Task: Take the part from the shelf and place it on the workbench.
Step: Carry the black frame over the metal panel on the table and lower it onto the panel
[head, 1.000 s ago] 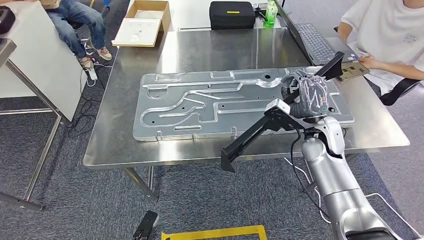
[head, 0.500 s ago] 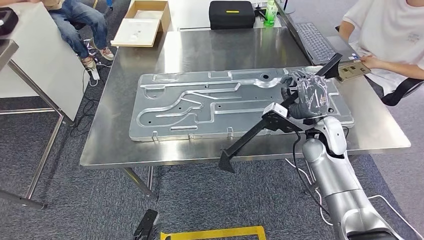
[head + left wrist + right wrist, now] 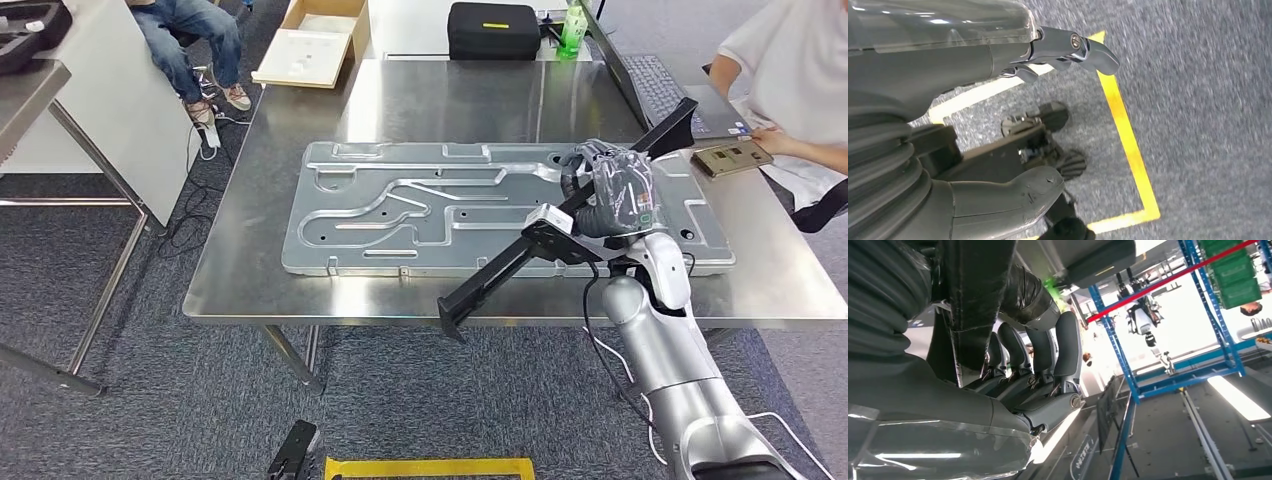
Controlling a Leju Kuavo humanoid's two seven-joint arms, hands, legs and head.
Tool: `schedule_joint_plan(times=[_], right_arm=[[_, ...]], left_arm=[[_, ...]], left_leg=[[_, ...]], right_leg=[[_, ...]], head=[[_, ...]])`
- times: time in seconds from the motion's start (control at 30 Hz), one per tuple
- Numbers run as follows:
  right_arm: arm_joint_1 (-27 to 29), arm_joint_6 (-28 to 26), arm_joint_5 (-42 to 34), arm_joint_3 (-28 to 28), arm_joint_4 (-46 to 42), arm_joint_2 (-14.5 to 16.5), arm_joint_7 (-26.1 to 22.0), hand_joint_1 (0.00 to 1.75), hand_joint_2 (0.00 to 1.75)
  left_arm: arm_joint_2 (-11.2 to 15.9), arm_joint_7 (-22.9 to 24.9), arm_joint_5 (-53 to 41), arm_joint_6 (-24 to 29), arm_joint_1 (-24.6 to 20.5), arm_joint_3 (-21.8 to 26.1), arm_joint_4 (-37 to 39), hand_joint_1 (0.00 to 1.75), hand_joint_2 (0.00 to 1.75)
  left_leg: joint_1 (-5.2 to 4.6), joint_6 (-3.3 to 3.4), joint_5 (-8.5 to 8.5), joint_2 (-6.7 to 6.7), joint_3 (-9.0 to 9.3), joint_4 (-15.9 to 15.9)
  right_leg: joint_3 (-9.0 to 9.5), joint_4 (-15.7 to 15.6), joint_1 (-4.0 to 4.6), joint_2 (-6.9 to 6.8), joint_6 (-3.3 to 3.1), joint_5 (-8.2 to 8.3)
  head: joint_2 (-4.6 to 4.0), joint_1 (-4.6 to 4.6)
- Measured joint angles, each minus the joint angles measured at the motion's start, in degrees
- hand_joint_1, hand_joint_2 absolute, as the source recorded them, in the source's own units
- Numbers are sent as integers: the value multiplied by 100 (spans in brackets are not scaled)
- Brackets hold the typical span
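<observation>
Head view: the part [image 3: 560,232], a long black angled bar, runs slantwise from beyond the workbench's near edge up over its right half, far tip near a person's arm. Right hand [image 3: 615,190] grips it about mid-length, fingers wrapped around the bar; in the right wrist view those fingers [image 3: 1048,355] are curled tight against the black bar. The bar's lower end hangs past the workbench [image 3: 300,290] front edge, over carpet; whether any of it touches the metal I cannot tell.

Under the hand lies a large stamped metal panel [image 3: 400,210] with raised channels, flat on the workbench, taking up most of its middle. An open cardboard box [image 3: 310,42] sits at the far left corner, holding a pale flat insert. Just beyond the far edge: a black case [image 3: 493,30] and a green bottle [image 3: 572,30]. A laptop [image 3: 660,85] is at the far right, with a small tan board [image 3: 733,158] beside it near a person's hand [image 3: 775,145].

A seated person's legs [image 3: 190,50] show at upper left, cut by the frame. Yellow floor tape [image 3: 430,467] lies below.

Left wrist view: left hand [image 3: 998,125] hangs over carpet and yellow tape, fingers apart, holding nothing; picture blurred
</observation>
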Motion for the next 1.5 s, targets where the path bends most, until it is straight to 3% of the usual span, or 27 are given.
schedule_joint_plan(times=[0.07,0.13,0.17,0.2,0.23,0.3,0.33,0.4,0.53,0.6,0.67,0.7,0.73,0.8,0.87,0.9,0.97,1.07,1.1,1.17,1.2,1.23,1.27,1.3,1.37,1.4,1.5], right_arm=[[-5,-1,-2,3,0,0,-1,175,175],[14,-4,-5,4,8,-5,-1,175,175],[35,-5,-6,5,15,-9,0,175,175],[56,-7,-7,5,23,-10,0,175,175],[69,-9,-8,5,29,-12,-2,175,175],[71,-14,-13,4,34,-13,-7,175,175],[63,-16,-16,4,36,-14,-8,175,175],[57,-20,-23,5,38,-16,-13,175,175],[58,-28,-29,7,38,-17,-29,175,175],[55,-30,-28,7,35,-18,-36,175,175],[70,-31,-28,7,35,-18,-40,175,175],[86,-31,-28,7,36,-18,-42,175,175],[104,-31,-28,7,36,-17,-43,175,175],[127,-31,-28,7,37,-19,-43,175,175],[127,-36,-29,8,43,-19,-43,175,175],[129,-39,-30,8,46,-19,-43,175,175],[140,-40,-28,9,50,-20,-48,175,175],[130,-16,-22,10,43,-44,-70,175,175],[110,15,-9,11,43,-64,-80,175,175],[81,85,47,15,61,-131,-95,175,175],[75,111,75,17,75,-170,-93,175,175],[70,129,94,18,87,-204,-92,175,175],[54,153,103,19,98,-230,-91,175,175],[24,183,107,22,109,-252,-89,175,175],[-68,267,113,30,146,-285,-78,175,175],[-116,319,126,37,176,-299,-61,175,175],[-266,506,194,86,328,-333,33,175,175]], left_arm=[[-9,-1,0,1,-17,0,0,0,175],[-14,-3,-1,-9,-30,0,0,0,175],[-16,-10,-1,-23,-27,0,0,0,175],[-17,-28,-6,-47,-21,-1,0,0,175],[-18,-57,-15,-74,-15,-4,0,0,175],[-21,-122,-39,-116,-11,-13,0,0,175],[-22,-147,-50,-126,-14,-16,0,0,175],[-23,-175,-63,-135,-16,-17,0,0,175],[-22,-177,-9,-74,-8,-17,0,0,175],[-24,-162,-3,-10,-13,-16,0,0,175],[-25,-156,-3,7,-5,-16,0,0,175],[-24,-154,-3,11,4,-15,0,0,175],[-24,-153,-3,16,12,-15,0,0,175],[-22,-153,-3,25,17,-15,0,0,175],[-17,-153,-3,32,15,-15,0,0,175],[-15,-154,-3,34,13,-15,0,0,175],[-14,-163,-2,41,9,-15,0,0,175],[-18,-221,-7,57,1,-15,0,0,175],[-22,-254,-12,62,-9,-16,0,0,175],[-29,-320,-23,65,-26,-17,0,0,175],[-32,-340,-26,65,-25,-17,0,0,175],[-33,-352,-28,65,-19,-17,0,0,175],[-34,-361,-31,60,-13,-17,0,0,175],[-37,-370,-36,52,-11,-18,0,0,175],[-44,-389,-54,37,-19,-20,0,0,175],[-46,-394,-64,31,-25,-21,0,0,175],[-46,-395,-74,6,-15,-23,0,0,175]], left_leg=[[33,59,47,-11,32,-68],[32,84,56,-33,29,-72],[32,86,47,-51,27,-68],[32,88,33,-70,27,-59],[33,86,5,-91,29,-48],[38,63,-70,-126,51,-10],[29,34,-111,-140,56,15],[13,-32,-164,-153,64,45],[12,-153,-232,-141,70,156],[23,-200,-443,-104,-167,643],[30,-227,-642,-84,-603,1362],[32,-226,-630,-79,-786,1592],[31,-214,-508,-77,-884,1626],[12,-136,8,-74,-798,1102],[-39,-5,398,-66,-590,458],[-67,48,452,-63,-513,261],[-109,93,385,-63,-450,120],[-37,112,347,-66,-324,-60],[-11,122,342,-68,-280,-104],[-12,141,314,-82,-254,-105],[-10,141,296,-92,-250,-93],[-7,132,275,-103,-245,-76],[0,116,250,-113,-239,-49],[9,93,219,-119,-233,-11],[9,32,155,-132,-242,77],[1,0,138,-139,-252,106],[-8,-74,132,-147,-268,116]], right_leg=[[-143,331,-13,144,43,-229],[-466,1022,-23,258,70,-568],[-621,1327,-24,275,83,-662],[-705,1468,-28,280,94,-649],[-695,1415,-36,282,100,-538],[-391,755,-64,285,106,-145],[-213,404,-65,291,105,-43],[-18,34,-45,305,64,-28],[77,-11,-48,299,-86,-63],[164,-44,-59,280,-149,-94],[237,-50,-49,274,-192,-157],[279,-50,-42,276,-198,-196],[329,-50,-34,279,-199,-238],[455,-50,-13,283,-190,-336],[537,-55,4,284,-161,-424],[543,-58,0,285,-134,-449],[525,-77,-14,282,-67,-469],[479,76,-21,273,13,-606],[357,324,-22,281,35,-725],[-77,1032,-36,296,75,-975],[-277,1295,-48,298,94,-1011],[-399,1385,-62,298,110,-942],[-410,1260,-75,297,123,-762],[-323,952,-90,297,136,-504],[-95,325,-95,309,136,-163],[-30,153,-87,318,114,-103],[-16,91,-68,332,-3,-95]], head=[[0,3],[0,3],[0,3],[0,2],[0,3],[0,2],[0,4],[0,3],[0,-1],[0,-4],[0,-6],[0,-7],[0,-7],[0,-6],[0,-1],[0,0],[0,-2],[0,1],[0,4],[0,9],[0,11],[0,10],[0,10],[0,10],[0,10],[0,8],[0,6]])
